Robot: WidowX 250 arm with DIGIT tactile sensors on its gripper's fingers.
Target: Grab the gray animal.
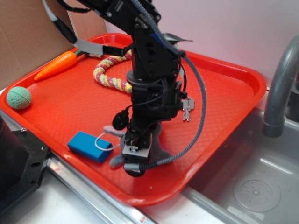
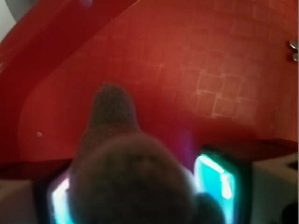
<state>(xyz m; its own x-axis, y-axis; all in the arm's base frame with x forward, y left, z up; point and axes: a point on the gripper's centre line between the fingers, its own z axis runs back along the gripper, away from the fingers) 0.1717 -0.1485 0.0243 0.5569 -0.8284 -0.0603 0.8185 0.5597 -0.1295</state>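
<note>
Beside a steel sink (image 1: pixel 261 186), the red tray (image 1: pixel 224 98) holds the gray animal (image 1: pixel 161 150).

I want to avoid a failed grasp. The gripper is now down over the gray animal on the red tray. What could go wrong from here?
1. The gray animal sits between the fingers of the gripper, but an ear sticks out; a pinch on soft plush may slip.
2. Its white string lies against the blue block, so lifting might drag it.
3. The grasp is near the edge of the tray.

Blue block (image 1: pixel 89 146) crowds the gripper (image 1: pixel 135 156); elsewhere open tray (image 1: pixel 224 93).
</note>
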